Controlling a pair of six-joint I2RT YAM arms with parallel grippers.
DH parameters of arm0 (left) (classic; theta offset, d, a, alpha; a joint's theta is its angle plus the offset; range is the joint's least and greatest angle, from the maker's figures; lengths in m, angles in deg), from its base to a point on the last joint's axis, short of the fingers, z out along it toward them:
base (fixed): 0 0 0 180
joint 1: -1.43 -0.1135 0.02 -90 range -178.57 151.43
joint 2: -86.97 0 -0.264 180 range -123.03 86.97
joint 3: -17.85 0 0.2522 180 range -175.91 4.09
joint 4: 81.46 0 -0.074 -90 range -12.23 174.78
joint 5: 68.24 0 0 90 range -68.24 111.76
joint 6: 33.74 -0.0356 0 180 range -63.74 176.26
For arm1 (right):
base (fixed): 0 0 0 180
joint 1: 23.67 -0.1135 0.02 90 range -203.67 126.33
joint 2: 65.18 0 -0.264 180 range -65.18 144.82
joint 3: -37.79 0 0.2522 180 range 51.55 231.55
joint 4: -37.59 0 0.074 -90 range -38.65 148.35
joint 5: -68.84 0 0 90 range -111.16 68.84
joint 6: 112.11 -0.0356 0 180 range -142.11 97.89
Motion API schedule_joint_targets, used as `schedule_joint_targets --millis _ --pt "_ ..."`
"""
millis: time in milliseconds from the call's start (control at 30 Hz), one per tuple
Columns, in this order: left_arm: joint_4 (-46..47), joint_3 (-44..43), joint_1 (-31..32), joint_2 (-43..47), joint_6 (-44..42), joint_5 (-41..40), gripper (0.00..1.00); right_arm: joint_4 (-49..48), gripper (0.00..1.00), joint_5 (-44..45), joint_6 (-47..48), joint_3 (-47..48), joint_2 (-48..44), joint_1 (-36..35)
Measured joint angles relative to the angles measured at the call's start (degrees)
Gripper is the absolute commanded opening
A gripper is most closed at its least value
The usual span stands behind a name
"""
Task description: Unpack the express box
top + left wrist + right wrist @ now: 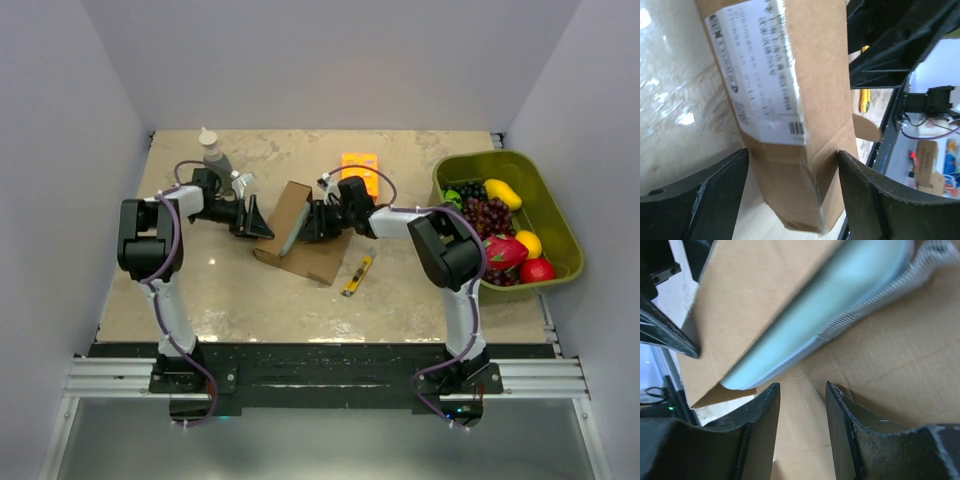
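A brown cardboard express box (pixel 300 235) lies on a marbled beige table (pixel 240 300), with one robot arm reaching in from each side.

The left gripper (pixel 792 155) straddles the near end of the box. Its two black fingers (pixel 700 195) stand wide apart, one on each side of the carton. It is not clear whether they press on the cardboard. The white shipping label (pixel 757 75) runs along the box face just beyond the fingertips.

The right gripper (pixel 802 390) is at the opposite side of the box, over the bare inner cardboard. Its jaws are partly apart, with nothing between them. Just beyond its fingertips a smooth pale blue-green item (pixel 815 315) lies slanted inside the box, with a grey zipper along its near edge.

A yellow utility knife (pixel 357 276) lies on the table near the right gripper, on the side towards the arm bases. An orange flat box (pixel 360 170) sits beyond the gripper. A green basin (pixel 500 158) of fruit is well apart, out past the right arm. A bottle (pixel 214 155) stands just beyond the left gripper.
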Motion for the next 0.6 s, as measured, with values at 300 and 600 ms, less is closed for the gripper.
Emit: schedule_joint_targets --millis 300,600 --pt "-1.0 0.1 -2.3 -2.8 -0.6 5.2 0.81 -10.6 0.44 -4.3 -11.3 -2.0 3.1 0.9" --pt "-1.2 1.0 -2.3 -3.0 -1.6 7.0 0.81 -17.7 0.46 -6.1 -18.7 -2.8 5.1 0.9"
